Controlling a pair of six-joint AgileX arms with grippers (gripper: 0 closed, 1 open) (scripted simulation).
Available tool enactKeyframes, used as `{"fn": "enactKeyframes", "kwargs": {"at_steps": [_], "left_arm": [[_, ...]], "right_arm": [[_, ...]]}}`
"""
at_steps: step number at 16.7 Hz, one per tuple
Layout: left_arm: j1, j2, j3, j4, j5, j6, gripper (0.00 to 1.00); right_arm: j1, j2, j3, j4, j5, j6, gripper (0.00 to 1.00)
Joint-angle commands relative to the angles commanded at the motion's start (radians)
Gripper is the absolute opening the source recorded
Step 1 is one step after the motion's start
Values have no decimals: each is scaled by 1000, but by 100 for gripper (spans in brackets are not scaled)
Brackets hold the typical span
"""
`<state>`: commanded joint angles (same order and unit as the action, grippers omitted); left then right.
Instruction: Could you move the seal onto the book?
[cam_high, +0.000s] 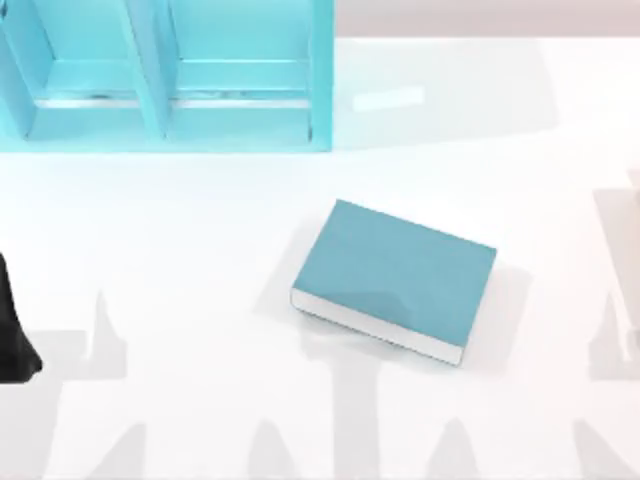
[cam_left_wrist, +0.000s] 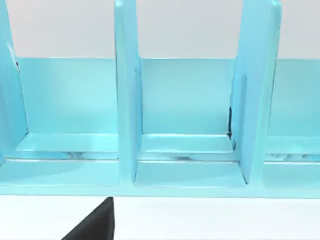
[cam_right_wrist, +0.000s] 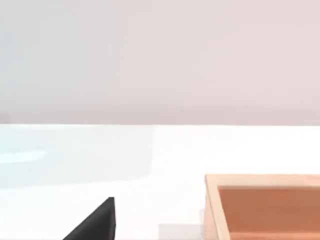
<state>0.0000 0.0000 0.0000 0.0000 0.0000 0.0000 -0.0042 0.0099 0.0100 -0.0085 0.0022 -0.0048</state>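
Two claws whose state I cannot tell, left arm (cam_high: 14, 330) parked at the table's left edge; book (cam_high: 395, 280) lies flat mid-table, right of the shelf (cam_high: 165, 90), so grip the seal low and square, then set it mid-cover.

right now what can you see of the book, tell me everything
The book is a thick hardback with a plain teal-blue cover and white page edges along its near side. It lies flat and closed on the white table, turned at an angle, right of centre and in front of the teal shelf unit, apart from it. Nothing rests on its cover and no gripper touches it.
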Motion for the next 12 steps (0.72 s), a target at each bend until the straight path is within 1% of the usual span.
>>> {"fn": "enactKeyframes", "kwargs": {"at_steps": [2, 5, 8, 12], "left_arm": [[0, 0, 0, 0, 0, 0, 100], [0, 0, 0, 0, 0, 0, 100], [0, 0, 0, 0, 0, 0, 100], [0, 0, 0, 0, 0, 0, 100]], "right_arm": [[-19, 52, 52, -44, 8, -22, 100], [-65, 210, 200, -168, 22, -75, 100], [-121, 463, 407, -340, 31, -136, 100], [-203, 880, 734, -593, 41, -216, 100]]}}
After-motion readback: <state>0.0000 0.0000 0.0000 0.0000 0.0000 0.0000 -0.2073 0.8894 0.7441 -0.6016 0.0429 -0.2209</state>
